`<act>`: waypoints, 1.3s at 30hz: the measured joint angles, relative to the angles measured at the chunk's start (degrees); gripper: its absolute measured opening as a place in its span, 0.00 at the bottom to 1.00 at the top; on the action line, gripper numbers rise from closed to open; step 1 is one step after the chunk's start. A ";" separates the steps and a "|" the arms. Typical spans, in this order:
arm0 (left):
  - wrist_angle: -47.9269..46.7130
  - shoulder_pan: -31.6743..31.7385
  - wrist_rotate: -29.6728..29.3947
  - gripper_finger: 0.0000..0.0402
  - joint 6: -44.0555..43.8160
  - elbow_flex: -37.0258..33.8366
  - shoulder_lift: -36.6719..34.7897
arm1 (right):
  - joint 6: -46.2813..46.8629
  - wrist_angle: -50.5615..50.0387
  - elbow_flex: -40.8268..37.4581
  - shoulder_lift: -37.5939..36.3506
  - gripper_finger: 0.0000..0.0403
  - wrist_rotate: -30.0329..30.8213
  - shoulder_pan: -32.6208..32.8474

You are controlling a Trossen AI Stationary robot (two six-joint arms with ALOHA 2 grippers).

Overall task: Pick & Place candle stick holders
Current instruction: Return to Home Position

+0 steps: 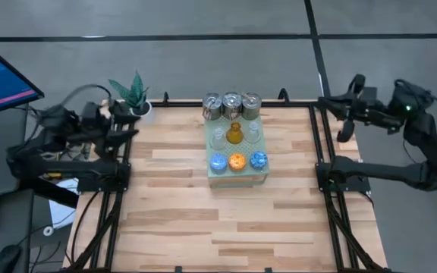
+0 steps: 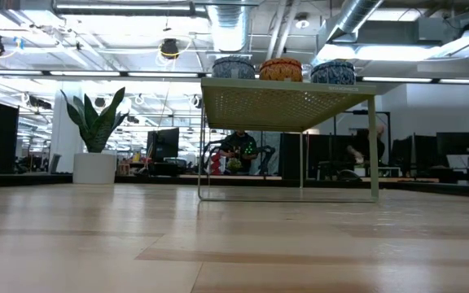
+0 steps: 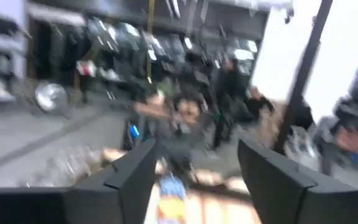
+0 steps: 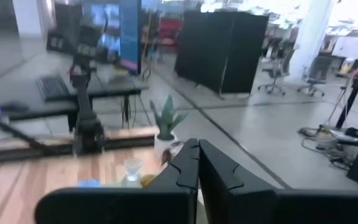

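**Homing Both Arms**

My left gripper [image 3: 196, 146] is spread and empty. It sits at the left edge of the bench [image 1: 203, 227], near the potted plant [image 1: 133, 95]. My right gripper [image 4: 197, 148] is pressed together and empty, high over the back-right corner. All nine candle stick holders [image 1: 236, 139] stand in three rows on the pale-green shelf [image 1: 212, 179] at bench centre. To home cleanly, I judge that each arm should fold back to its own side, clear of plant and shelf.

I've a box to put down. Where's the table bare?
Bare: the table's front half and the strips either side of the pale-green shelf. Crowded: the shelf top, with nine candle stick holders; the plant corner, by the left gripper; the right gripper hangs high over the back-right corner.
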 joint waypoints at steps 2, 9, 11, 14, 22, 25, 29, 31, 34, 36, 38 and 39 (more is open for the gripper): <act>-1.11 0.44 2.95 0.52 -1.29 -1.83 -1.33 | 1.84 2.68 -4.47 -3.61 0.00 0.00 -0.23; 0.53 0.49 8.99 0.30 -7.79 -12.32 -4.24 | 11.63 4.09 -20.08 -13.60 0.00 -0.17 -0.21; 1.75 0.49 10.27 0.24 -9.54 -16.03 -5.14 | 14.63 5.95 -24.83 -16.17 0.00 -0.64 -0.19; 5.32 0.49 10.70 0.16 -11.71 -21.73 -6.58 | 18.17 10.12 -31.32 -19.77 0.00 -1.64 -0.19; 10.71 0.49 11.19 0.01 -14.23 -33.30 -12.13 | 22.33 19.91 -42.29 -25.52 0.00 -1.55 -0.19; 10.14 0.49 12.01 0.01 -16.06 -35.51 -17.31 | 22.34 19.45 -43.77 -26.18 0.00 -1.46 -0.19; 9.98 0.49 10.58 0.01 -16.24 -38.71 -26.01 | 22.10 19.66 -44.83 -26.18 0.00 -1.46 -0.19; 9.82 0.49 8.87 0.01 -16.27 -40.27 -27.90 | 22.04 19.66 -45.74 -26.18 0.00 -1.46 -0.17; 7.60 0.47 8.00 0.01 -16.24 -42.04 -27.03 | 21.95 19.55 -47.72 -26.15 0.00 -1.61 -0.09; 8.79 0.48 7.78 0.01 -16.46 -43.57 -26.85 | 22.32 20.10 -49.60 -26.06 0.00 -1.86 0.31; 8.92 0.49 7.76 0.01 -16.82 -45.43 -27.40 | 22.67 22.22 -52.21 -26.16 0.00 -2.23 1.05; 9.21 0.49 7.71 0.01 -17.33 -46.29 -27.81 | 22.80 23.80 -53.46 -26.13 0.00 -2.42 1.40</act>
